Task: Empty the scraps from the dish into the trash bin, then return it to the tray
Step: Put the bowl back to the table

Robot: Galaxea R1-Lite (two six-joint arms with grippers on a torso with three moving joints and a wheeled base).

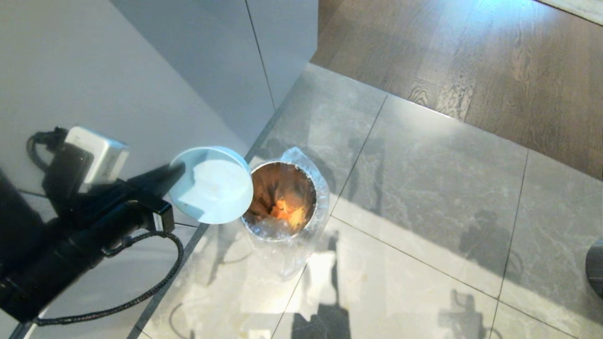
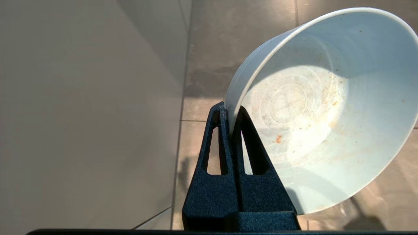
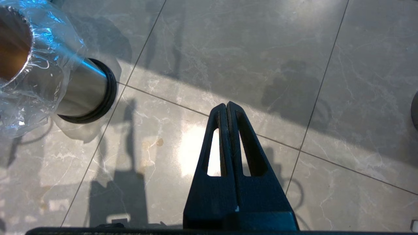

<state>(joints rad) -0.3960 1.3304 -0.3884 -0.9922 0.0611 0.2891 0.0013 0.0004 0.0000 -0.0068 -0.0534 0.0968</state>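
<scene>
Left gripper pinching the rim of the emptied bowl beside the bin holding the scraps; level it before carrying back, right gripper pressed together, idle.

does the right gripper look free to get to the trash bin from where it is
Probably yes: the right gripper hangs shut and empty over bare floor tiles, nothing lying between it and the trash bin. The left gripper holds the dish by the bin's far side.

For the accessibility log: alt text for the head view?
The left tool holds a tipped white bowl by its rim beside a lined trash bin on the tile floor; orange scraps lie inside the bin.
</scene>
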